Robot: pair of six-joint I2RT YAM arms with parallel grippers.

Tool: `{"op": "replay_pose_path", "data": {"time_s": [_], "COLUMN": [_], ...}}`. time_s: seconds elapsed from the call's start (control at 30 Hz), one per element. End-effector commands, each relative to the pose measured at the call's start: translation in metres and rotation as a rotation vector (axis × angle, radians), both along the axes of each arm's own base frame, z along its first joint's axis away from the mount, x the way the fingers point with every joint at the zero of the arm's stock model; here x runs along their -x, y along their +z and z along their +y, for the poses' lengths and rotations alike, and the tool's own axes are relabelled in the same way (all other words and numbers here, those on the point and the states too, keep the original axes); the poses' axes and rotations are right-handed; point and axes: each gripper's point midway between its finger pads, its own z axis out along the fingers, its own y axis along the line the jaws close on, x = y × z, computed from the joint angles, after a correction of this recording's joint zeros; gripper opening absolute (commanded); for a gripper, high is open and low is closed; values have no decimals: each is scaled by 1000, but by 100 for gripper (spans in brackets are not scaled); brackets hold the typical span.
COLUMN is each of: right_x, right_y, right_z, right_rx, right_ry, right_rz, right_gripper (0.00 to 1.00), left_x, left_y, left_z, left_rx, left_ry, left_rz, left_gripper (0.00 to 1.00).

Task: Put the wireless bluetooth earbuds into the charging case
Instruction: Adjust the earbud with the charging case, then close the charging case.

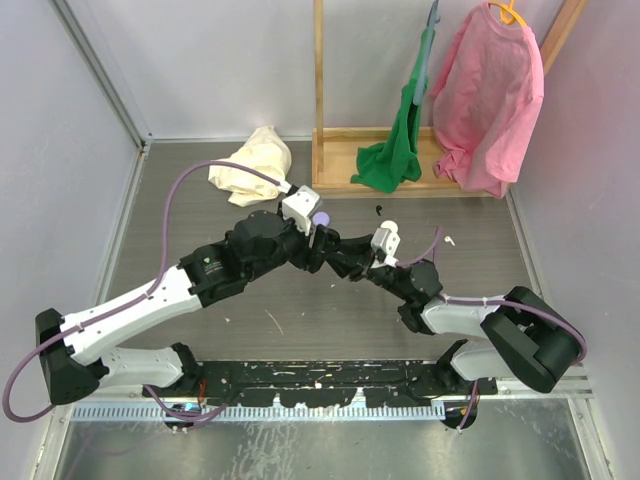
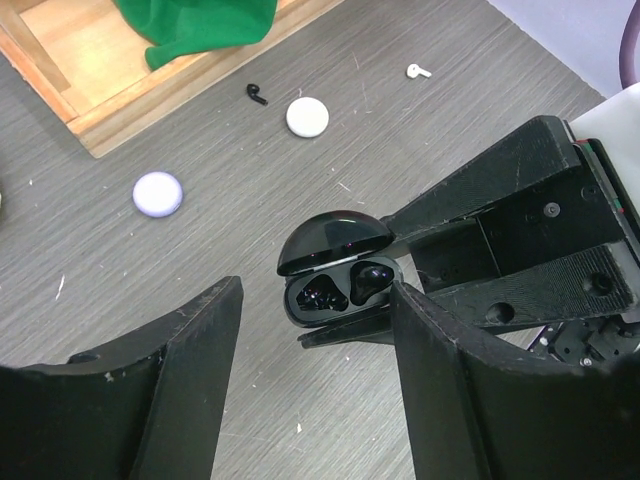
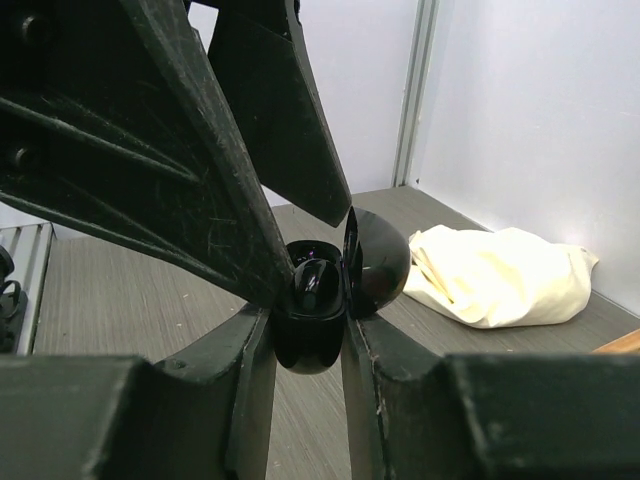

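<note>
My right hand [image 3: 308, 305] pinches the open case [image 2: 338, 292] near the desk's middle; my left hand [image 2: 318, 290] is spread, fingers straddling the case.

Grey wood-grain table [image 2: 220, 250] with lilac disc [image 2: 158, 193], white disc [image 2: 307, 117], black earbud [image 2: 257, 94], white earbud [image 2: 418, 71], cream cloth [image 1: 255, 165].

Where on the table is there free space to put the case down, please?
Bare table lies between the left arm, the right arm and the near rail, and also between the left arm and the left wall. It is crowded before the wooden rack: lavender disc, white disc, black earbud, white earbud.
</note>
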Motion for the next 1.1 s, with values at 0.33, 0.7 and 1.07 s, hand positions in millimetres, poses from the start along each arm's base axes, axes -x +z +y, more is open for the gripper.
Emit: {"op": "replay_pose_path", "data": {"time_s": [0.33,0.7,1.07], "right_x": [2,16,32], "right_y": [22,25,31], "right_z": [-2,3,12], "right_rx": [-67,-63,-53], "right_ry": [30,163,290], "right_rz": [-39,-9,-5], "right_gripper": [1,1,1], "left_x": [0,6,24], "left_y": [25,22,26], "left_z": [25,44,31], "left_rx": [92,300,445], "left_ry": [-30,-213,-422], "left_rz": [16,54,44], "left_gripper": [67,69,62]}}
